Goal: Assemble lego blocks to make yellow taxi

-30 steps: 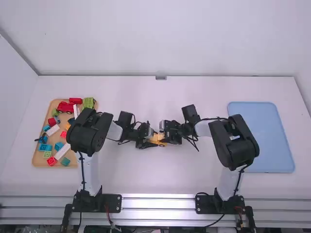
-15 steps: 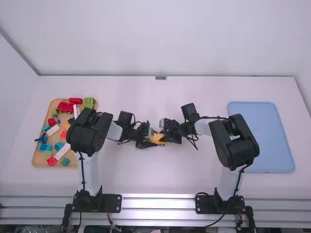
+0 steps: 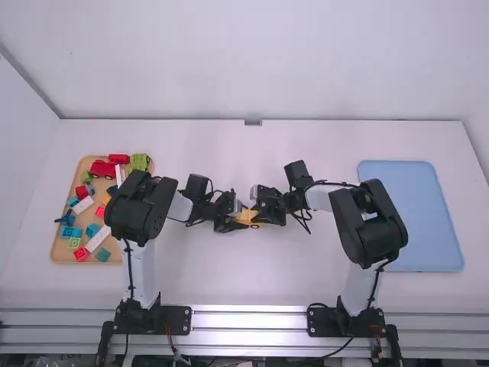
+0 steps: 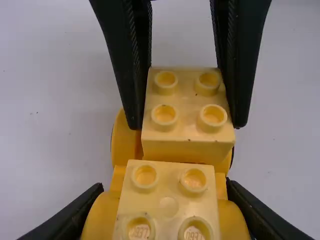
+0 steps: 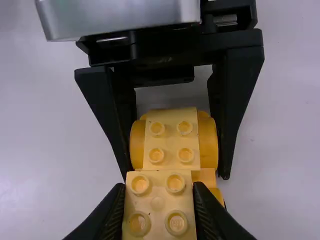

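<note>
The left gripper [image 3: 238, 220] has its black fingers clamped across the rounded sides of a yellow plastic car base with dark wheels [image 4: 126, 145], the start of the taxi. Between those fingers, on top of the base, sits a pale yellow square block with four round studs [image 5: 171, 135]. Facing the left gripper, the right gripper [image 3: 256, 211] is closed on the sides of a second pale yellow four-stud block [image 4: 187, 102], at the other end of the base. The two blocks are right beside each other; whether the held one is fully seated cannot be told.

Beneath both grippers spreads a smooth white tabletop [image 3: 244, 283], with a few tiny dark specks. Well to the left of the left gripper, partly under its arm, lies a light wooden tray [image 3: 57, 246] of loose pieces: a red wheeled base [image 3: 102, 169], a green block [image 3: 138, 161], a long white block [image 3: 97, 238] and other small coloured ones. Well to the right of the right gripper lies a flat blue rectangular tray [image 3: 412, 214].

On the camera's side of the grippers, silvery ribbed metal rails [image 3: 248, 321] run along the table. Beyond them, past the table's far edge and a small grey fitting [image 3: 253, 122], rises a plain white wall [image 3: 252, 61].
</note>
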Available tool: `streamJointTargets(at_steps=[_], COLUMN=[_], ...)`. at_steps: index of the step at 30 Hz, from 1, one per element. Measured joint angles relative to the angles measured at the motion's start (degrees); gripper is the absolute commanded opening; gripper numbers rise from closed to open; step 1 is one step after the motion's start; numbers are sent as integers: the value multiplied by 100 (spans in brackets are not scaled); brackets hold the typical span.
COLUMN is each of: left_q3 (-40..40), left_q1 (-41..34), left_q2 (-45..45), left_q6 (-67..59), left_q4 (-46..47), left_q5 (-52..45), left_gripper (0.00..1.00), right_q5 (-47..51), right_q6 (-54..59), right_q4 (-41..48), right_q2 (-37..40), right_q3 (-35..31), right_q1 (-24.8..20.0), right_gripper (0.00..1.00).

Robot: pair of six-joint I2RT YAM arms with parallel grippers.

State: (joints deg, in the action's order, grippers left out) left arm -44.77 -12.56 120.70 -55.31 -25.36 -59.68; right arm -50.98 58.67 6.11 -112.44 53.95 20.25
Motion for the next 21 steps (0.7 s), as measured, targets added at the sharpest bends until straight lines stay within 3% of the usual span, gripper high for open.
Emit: streamJointTargets(at_steps=[12, 21], left_q3=[-24, -26], left_q1=[0, 0], left_q2=[0, 0], left_q6=[-2, -2], left_q4=[44, 48], left_q5=[4, 15], left_gripper=[50, 50], right_q5=[57, 245], right_q6=[-24, -22], right_q4=[-138, -155], right_q2=[0, -7], right_q3=[-2, -2], right_q1=[42, 201], right_gripper=[26, 40])
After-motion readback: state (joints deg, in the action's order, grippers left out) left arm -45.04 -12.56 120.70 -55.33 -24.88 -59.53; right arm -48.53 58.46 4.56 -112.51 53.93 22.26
